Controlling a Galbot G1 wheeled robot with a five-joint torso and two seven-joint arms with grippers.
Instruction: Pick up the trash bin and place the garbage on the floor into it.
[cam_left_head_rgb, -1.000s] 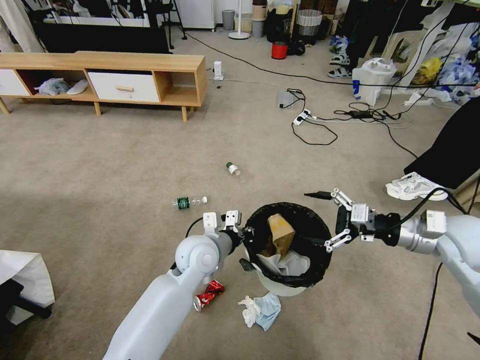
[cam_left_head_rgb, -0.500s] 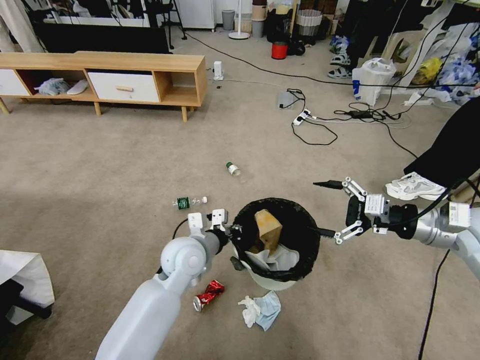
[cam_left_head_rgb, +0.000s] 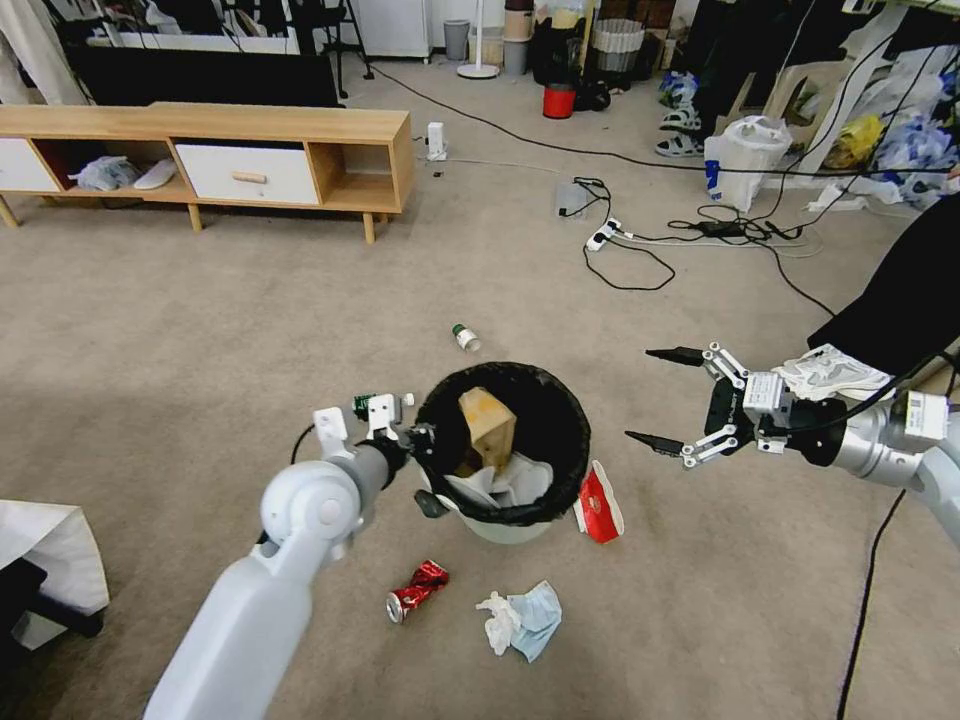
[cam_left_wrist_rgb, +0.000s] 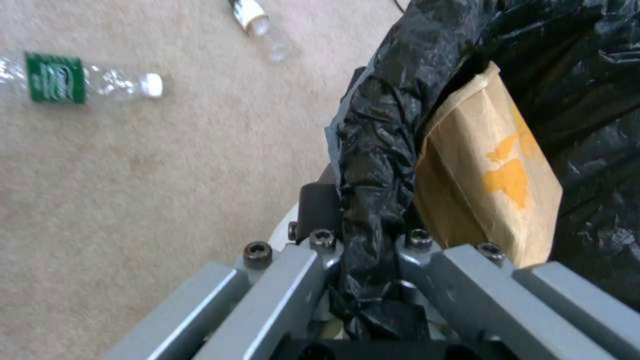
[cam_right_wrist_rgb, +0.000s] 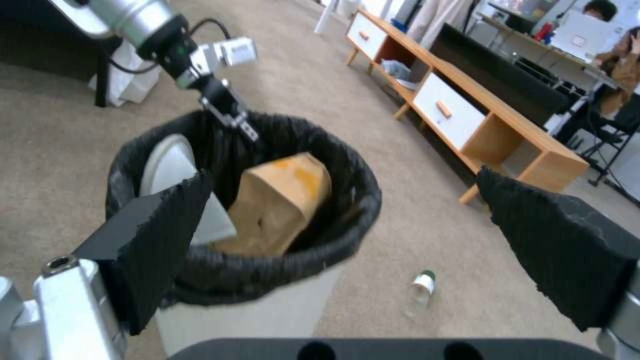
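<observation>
Our left hand is clamped on the bin rim; our right hand hangs spread apart at its 3 o'clock. On the carpet, a can lies at the bin's 7 o'clock and cables trail at 1 o'clock.

Carpeted floor bears crushed can, tissue-and-mask, bottles.

Mostly plastic, paper and carpet here, not much shine anywhere

The trash bin is smooth white plastic with a crinkly, slightly glossy black bag over its rim, and matt brown cardboard sits inside. The floor is rough short-pile beige carpet. The left claw has dull grey metal links with black bolts; the right claw has coarse matt black pads. The crushed can is shiny red metal, the bottles clear plastic, the tissue and mask soft.
</observation>
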